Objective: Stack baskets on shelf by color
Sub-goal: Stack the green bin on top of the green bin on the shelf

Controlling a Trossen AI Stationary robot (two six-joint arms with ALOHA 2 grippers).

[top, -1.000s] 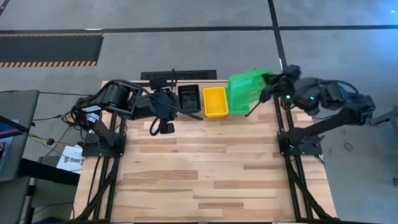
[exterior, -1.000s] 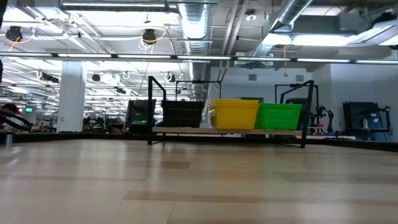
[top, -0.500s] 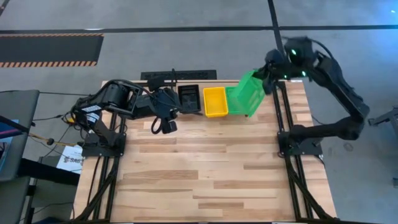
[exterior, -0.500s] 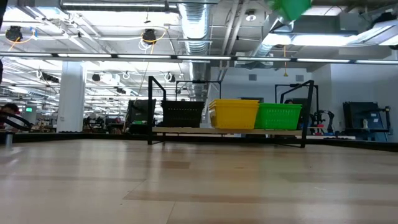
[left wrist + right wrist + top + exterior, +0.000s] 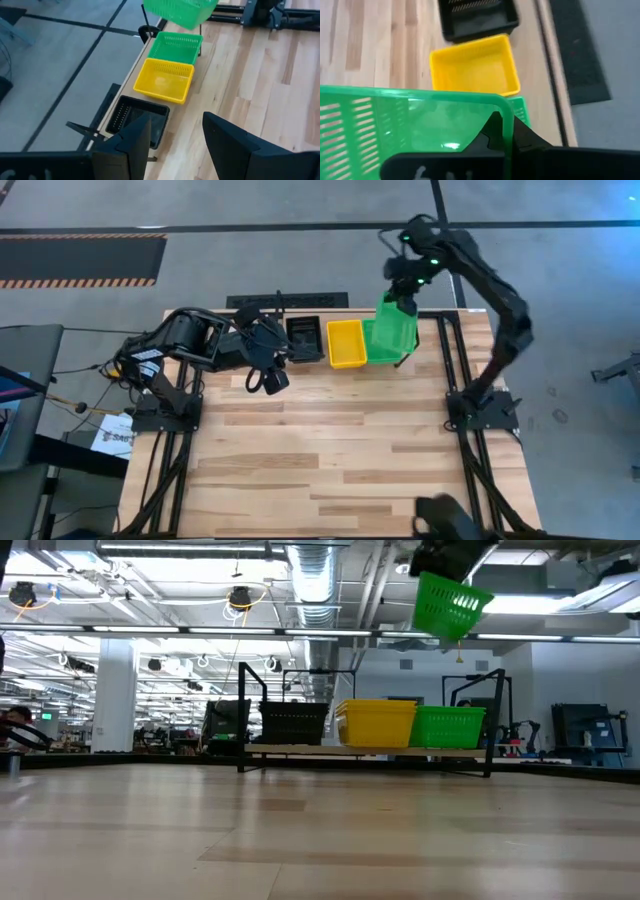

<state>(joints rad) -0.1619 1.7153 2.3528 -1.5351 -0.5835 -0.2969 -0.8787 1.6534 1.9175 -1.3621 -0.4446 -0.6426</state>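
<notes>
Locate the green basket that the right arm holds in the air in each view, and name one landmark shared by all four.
High view: held green basket, upper right of centre, over the shelf's right end.
Low view, tilted, near the top, right of centre.
Left wrist view, at the top edge.
Right wrist view, fills the lower left, pinched by the right tool.
Shared landmark: yellow basket.

The right gripper [image 5: 502, 131] pinches a green basket [image 5: 395, 125] rim above a yellow basket [image 5: 472, 65].

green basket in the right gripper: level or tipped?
Tipped. The held green basket hangs slanted above the shelf in the low view, one end lower.
</notes>
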